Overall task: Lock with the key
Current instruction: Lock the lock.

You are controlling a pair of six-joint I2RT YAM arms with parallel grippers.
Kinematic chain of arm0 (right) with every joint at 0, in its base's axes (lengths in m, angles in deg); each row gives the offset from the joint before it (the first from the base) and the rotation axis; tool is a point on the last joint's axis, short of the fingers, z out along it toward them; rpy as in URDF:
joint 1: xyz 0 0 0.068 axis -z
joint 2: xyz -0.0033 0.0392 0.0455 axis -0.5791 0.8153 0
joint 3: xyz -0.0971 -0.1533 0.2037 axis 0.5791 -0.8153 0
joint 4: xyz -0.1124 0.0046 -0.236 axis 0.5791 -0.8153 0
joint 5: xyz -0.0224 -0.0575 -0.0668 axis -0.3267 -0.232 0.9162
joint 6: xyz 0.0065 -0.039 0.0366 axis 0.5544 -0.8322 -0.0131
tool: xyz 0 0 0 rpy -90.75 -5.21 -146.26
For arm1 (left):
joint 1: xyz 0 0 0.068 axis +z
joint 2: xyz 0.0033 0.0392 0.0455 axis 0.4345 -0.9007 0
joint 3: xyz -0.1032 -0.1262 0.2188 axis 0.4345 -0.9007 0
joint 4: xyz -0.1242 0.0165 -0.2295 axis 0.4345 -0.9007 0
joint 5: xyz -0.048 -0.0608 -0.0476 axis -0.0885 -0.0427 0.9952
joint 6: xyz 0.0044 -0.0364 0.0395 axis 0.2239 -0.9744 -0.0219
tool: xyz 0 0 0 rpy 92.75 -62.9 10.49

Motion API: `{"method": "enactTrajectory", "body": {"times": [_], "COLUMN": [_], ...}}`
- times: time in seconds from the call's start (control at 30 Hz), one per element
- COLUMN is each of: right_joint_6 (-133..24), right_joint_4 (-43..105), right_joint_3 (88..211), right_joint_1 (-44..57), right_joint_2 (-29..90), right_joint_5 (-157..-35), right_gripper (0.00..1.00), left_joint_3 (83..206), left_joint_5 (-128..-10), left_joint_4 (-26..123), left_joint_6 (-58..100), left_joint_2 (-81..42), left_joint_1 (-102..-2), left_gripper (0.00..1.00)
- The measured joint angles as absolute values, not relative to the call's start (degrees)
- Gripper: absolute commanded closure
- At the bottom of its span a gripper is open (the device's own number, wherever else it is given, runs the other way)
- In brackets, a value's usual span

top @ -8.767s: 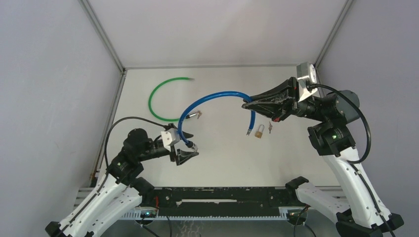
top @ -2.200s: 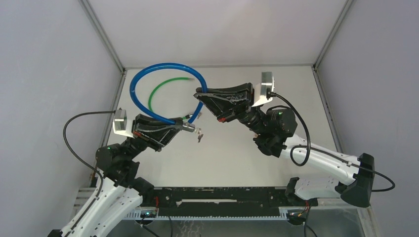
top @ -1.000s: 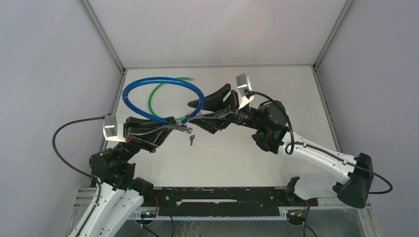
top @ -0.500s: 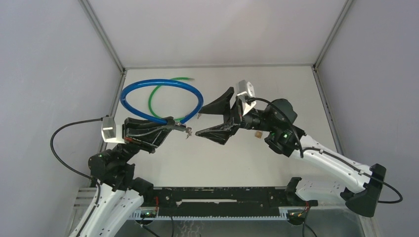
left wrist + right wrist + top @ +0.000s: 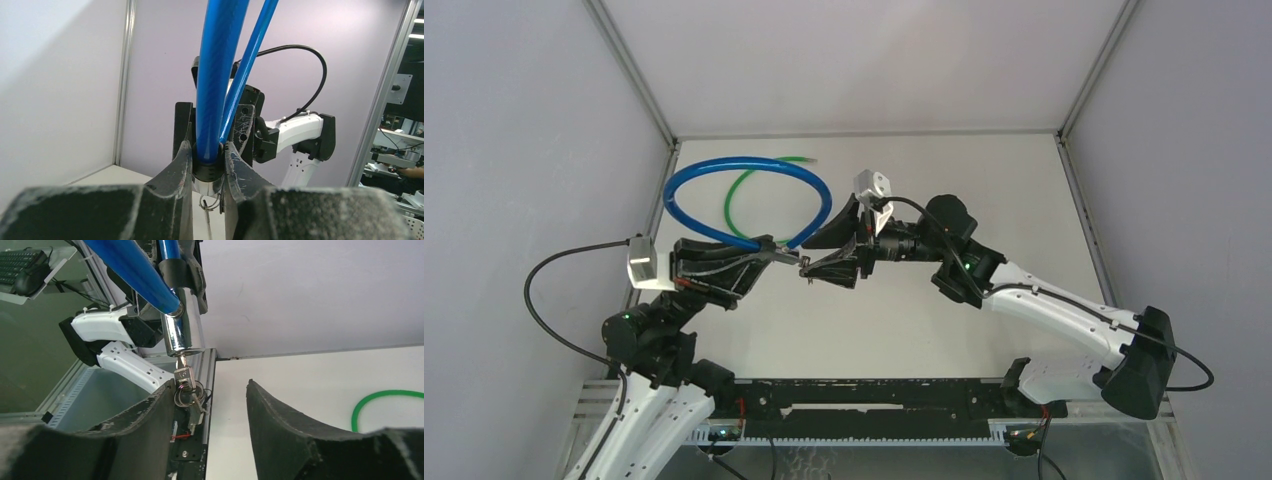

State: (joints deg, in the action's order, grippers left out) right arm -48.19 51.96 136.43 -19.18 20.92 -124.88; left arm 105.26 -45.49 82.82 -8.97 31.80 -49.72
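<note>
A blue cable lock (image 5: 724,172) loops above the table's back left. My left gripper (image 5: 776,257) is shut on the black collar (image 5: 209,167) of its lock head, with both blue cable ends (image 5: 220,75) rising between the fingers. In the right wrist view the chrome lock cylinder (image 5: 184,327) hangs end down. The key (image 5: 184,376) is in its lower end, and a ring with a second key (image 5: 194,407) dangles below. My right gripper (image 5: 209,390) is open around the key. The key sits close against the left finger (image 5: 150,415), well apart from the right one.
A green cable (image 5: 732,205) lies curved on the white table (image 5: 984,180) under the blue loop, also seen from the right wrist as a green cable (image 5: 385,397). Grey walls and metal frame posts (image 5: 629,70) enclose the table on three sides.
My right gripper has swung left to the lock head, bringing its jaws around the key, and they have narrowed from a wider spread. The left arm holds the lock almost still.
</note>
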Motion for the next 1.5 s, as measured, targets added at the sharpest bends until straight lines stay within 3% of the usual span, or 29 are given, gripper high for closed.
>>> {"method": "enactTrajectory", "body": {"times": [0.17,0.4,0.57,0.93,1.2,1.5], "right_joint_6": [-47.75,-47.67,-48.19,-52.5,-65.39,-81.17], "right_joint_4": [52.85,53.42,53.64,51.11,47.39,47.19], "right_joint_3": [136.43,136.43,136.43,136.43,136.23,136.06], "right_joint_1": [-19.55,-20.14,-20.71,-24.12,-30.9,-36.32], "right_joint_2": [21.05,21.05,21.03,19.91,18.32,18.32], "right_joint_5": [-125.91,-126.15,-125.86,-115.33,-97.97,-87.99], "right_gripper": [0.71,0.78,1.0,1.0,1.0,1.0], "left_joint_3": [105.26,105.11,105.02,104.13,103.14,102.66], "left_joint_5": [-45.86,-47.0,-47.11,-50.82,-54.93,-56.03], "left_joint_4": [82.82,82.58,82.38,80.92,78.27,77.75], "left_joint_6": [-8.83,-8.83,-8.79,-8.66,-10.54,-14.06], "left_joint_2": [32.1,32.15,32.43,33.72,34.46,34.62], "left_joint_1": [-49.72,-49.72,-49.72,-49.72,-49.35,-48.58], "left_gripper": [1.0,1.0,1.0,1.0,1.0,1.0]}}
